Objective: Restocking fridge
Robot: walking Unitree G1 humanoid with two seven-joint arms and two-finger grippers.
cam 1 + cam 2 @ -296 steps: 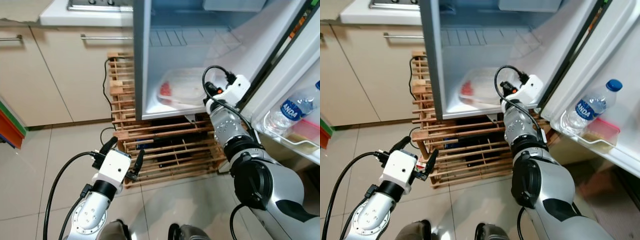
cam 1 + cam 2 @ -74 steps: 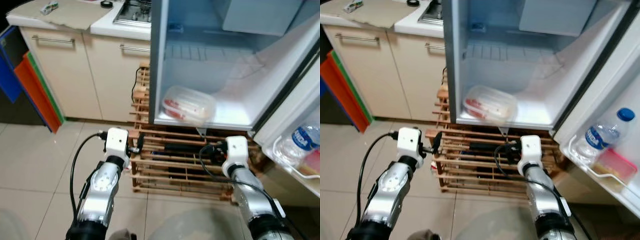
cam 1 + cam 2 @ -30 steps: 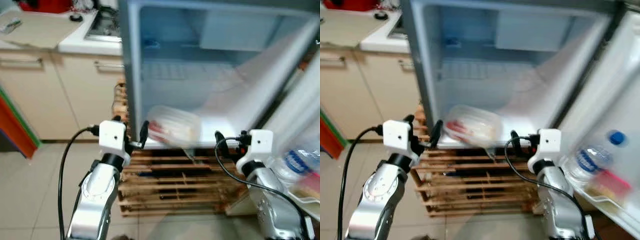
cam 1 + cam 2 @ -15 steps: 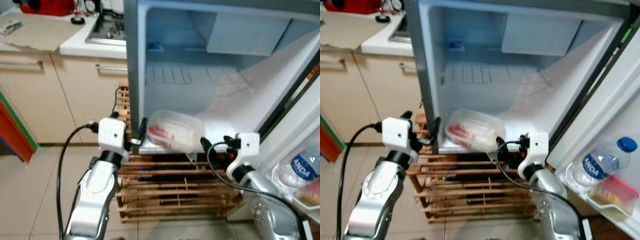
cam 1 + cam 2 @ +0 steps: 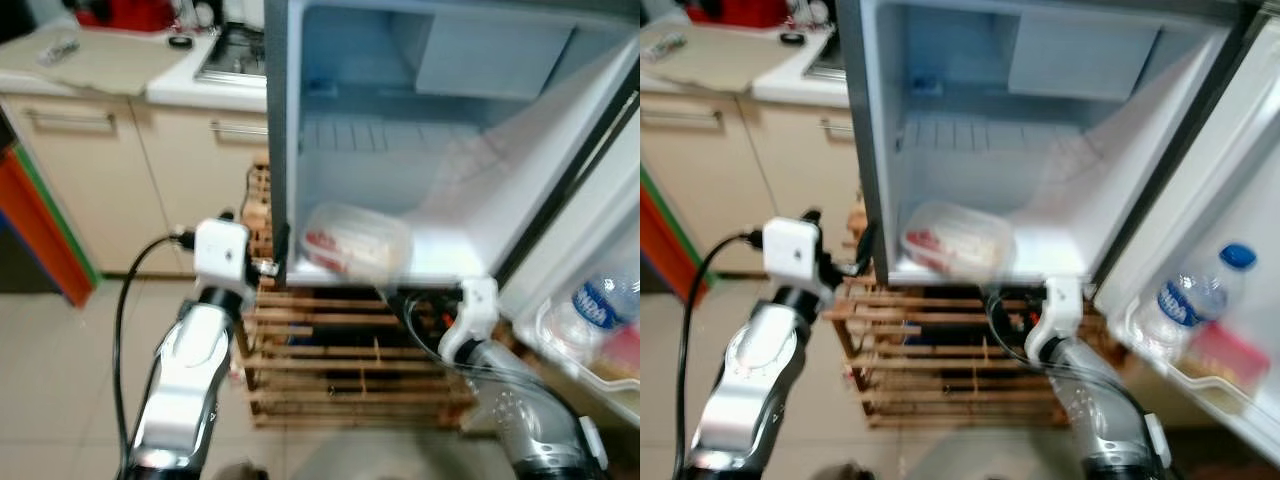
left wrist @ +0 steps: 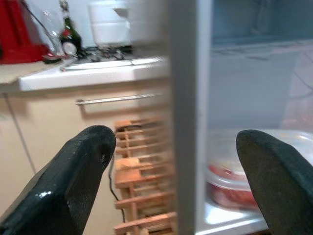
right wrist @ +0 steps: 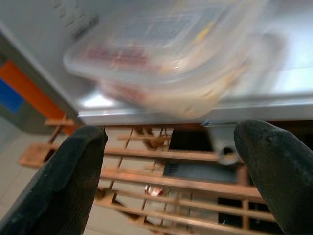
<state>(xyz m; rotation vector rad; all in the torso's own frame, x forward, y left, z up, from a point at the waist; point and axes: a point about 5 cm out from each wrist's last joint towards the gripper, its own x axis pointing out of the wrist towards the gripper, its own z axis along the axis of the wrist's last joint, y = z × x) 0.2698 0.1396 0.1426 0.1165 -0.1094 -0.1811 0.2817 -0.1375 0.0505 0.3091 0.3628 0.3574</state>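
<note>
sitting in the fridge [image 5: 470,160], container [image 5: 355,240] above right tool [image 7: 171,161].

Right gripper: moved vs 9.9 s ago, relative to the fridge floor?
Yes. The right gripper was up inside the white fridge beside the clear plastic food container; now it sits below the fridge floor's front edge, outside.

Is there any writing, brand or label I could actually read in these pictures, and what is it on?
No text reads clearly at this moment.
Water bottle in the fridge door shelf: blue label with white lettering, too blurred to read.
Clear food container on the fridge floor: no label visible.
Small flat pack on the counter: markings too small to read.
</note>
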